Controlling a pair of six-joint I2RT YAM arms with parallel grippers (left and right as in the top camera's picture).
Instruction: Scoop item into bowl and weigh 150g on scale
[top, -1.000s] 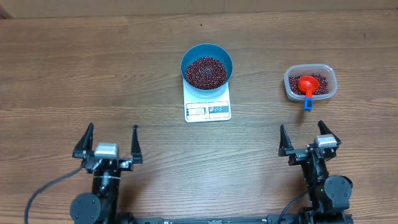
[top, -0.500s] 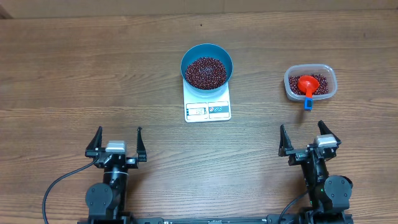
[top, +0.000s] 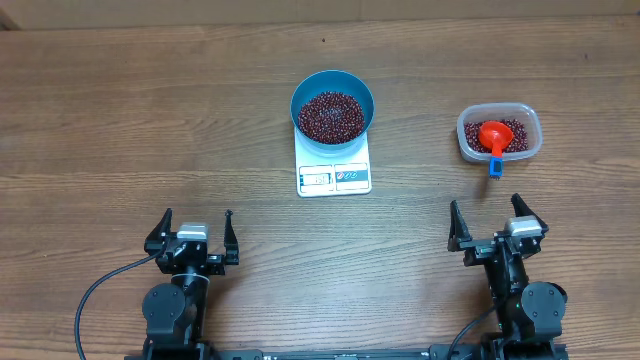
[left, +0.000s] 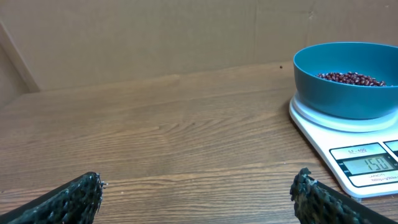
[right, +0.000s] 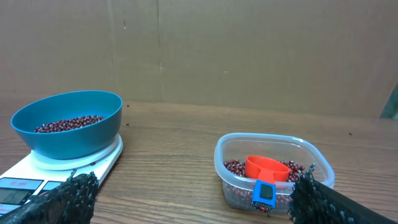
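The blue bowl of beans sits on the scale mid-table. The left gripper and right gripper hover at the near edge, fingers apart and empty. A careless reach could jolt the bowl, spilling beans and upsetting the reading.

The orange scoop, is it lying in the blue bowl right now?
No, the orange scoop rests in the clear plastic tub, off to the side of the blue bowl.

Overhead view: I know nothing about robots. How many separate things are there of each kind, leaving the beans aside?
Blue bowl: 1
White scale: 1
Clear tub: 1
Orange scoop: 1
Grippers: 2, the left gripper and the right gripper, both open
Total: 6
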